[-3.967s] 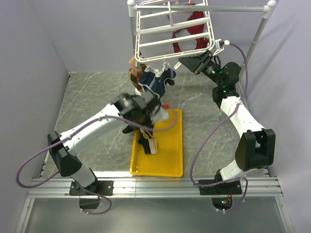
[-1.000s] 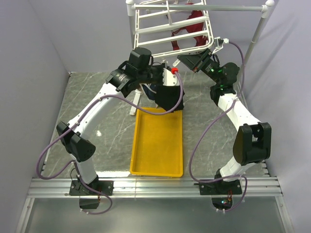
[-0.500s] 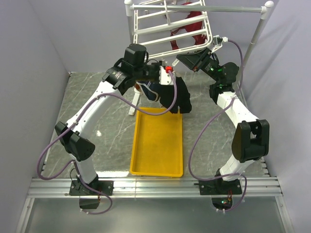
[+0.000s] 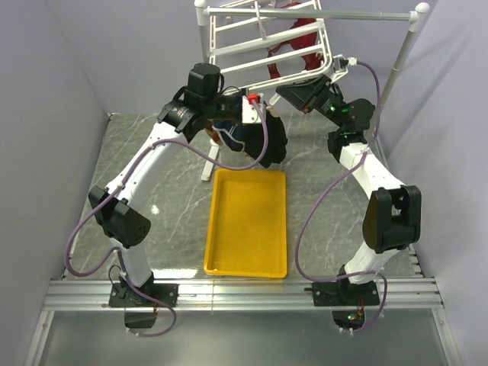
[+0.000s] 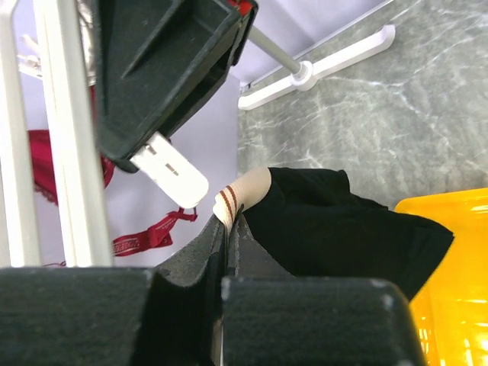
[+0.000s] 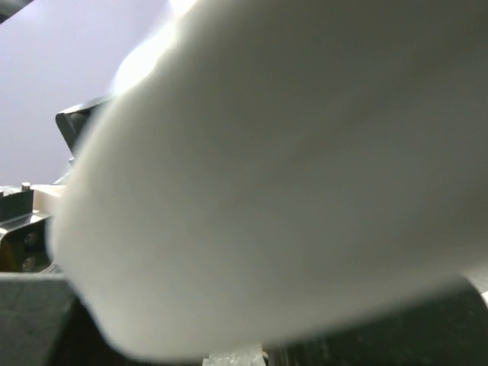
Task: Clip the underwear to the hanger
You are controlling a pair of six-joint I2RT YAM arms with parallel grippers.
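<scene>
My left gripper point(image 4: 255, 114) is shut on the beige waistband of the black underwear point(image 4: 271, 142), which hangs in the air just under the white hanger point(image 4: 263, 47). In the left wrist view the fingers point(image 5: 200, 255) pinch the striped waistband point(image 5: 242, 192) and the black cloth point(image 5: 343, 229) droops to the right. My right gripper point(image 4: 288, 90) is at the hanger's lower right edge, shut on a small white clip point(image 5: 171, 171) that sticks out just above the waistband. In the right wrist view a blurred white plastic part point(image 6: 267, 191) fills the frame.
A yellow tray point(image 4: 248, 259) lies on the marble table below. A navy pair point(image 4: 227, 134) hangs behind the left wrist. A red garment point(image 4: 301, 42) hangs on the hanger. White stand poles point(image 4: 408, 46) rise at the back, and the stand's foot point(image 5: 313, 72) rests on the table.
My left arm has lifted the underwear out of the tray to just below the hanger. In the last second it shifted slightly up and left, toward the clip. The right gripper stayed at the hanger.
</scene>
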